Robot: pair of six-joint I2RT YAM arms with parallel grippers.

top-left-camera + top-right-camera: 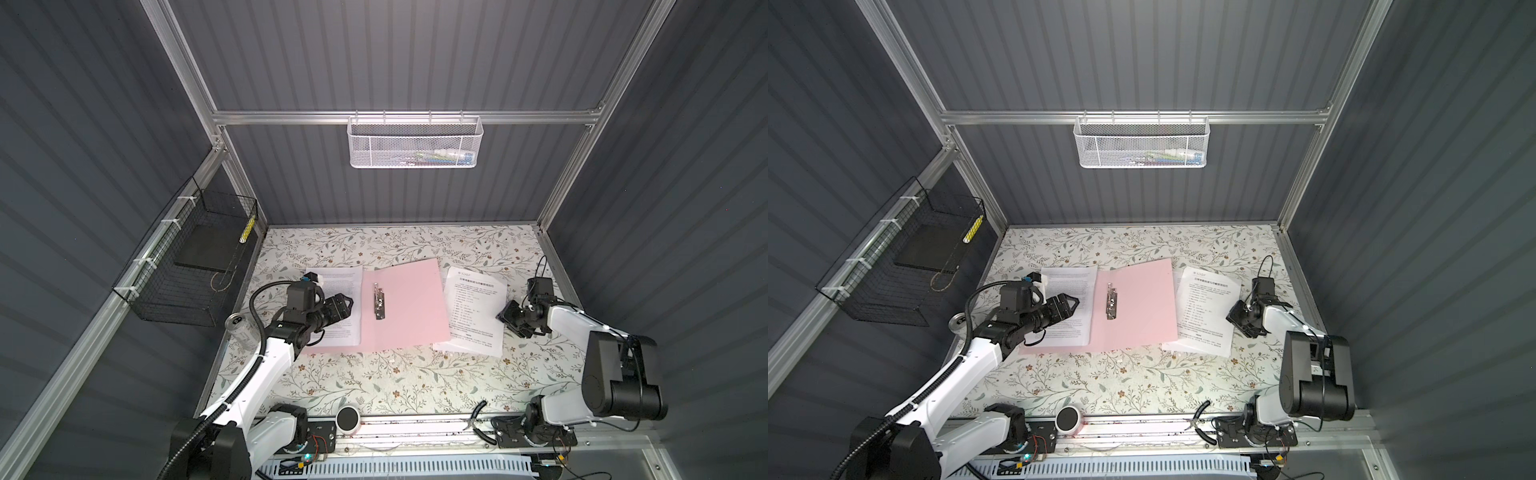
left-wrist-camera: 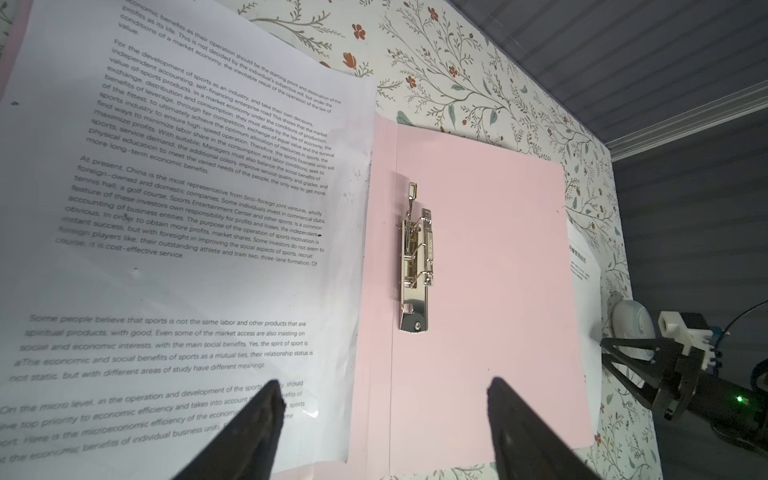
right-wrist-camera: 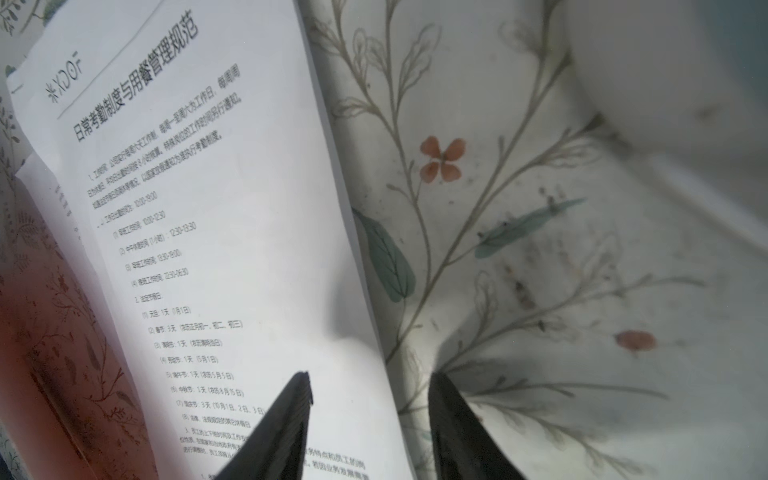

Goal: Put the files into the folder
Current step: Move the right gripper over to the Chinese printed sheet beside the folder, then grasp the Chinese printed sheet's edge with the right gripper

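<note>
Folder [image 1: 409, 303] lying open mid floral tabletop [image 1: 374, 382] in both top views, grey ribbed walls [image 1: 374, 62] all round. One sheet [image 1: 343, 286] on its left flap, more sheets [image 1: 473, 311] just beside right flap.
Left wrist view: left gripper [image 2: 382, 386] spread wide over sheet edge and pink.
Right wrist view: right gripper [image 3: 370, 376] jaws apart, straddling sheet edge.

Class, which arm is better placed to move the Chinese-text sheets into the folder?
Right. The right gripper sits at those sheets' outer edge, jaws apart astride it; the left gripper is beyond the folder's clip.
</note>
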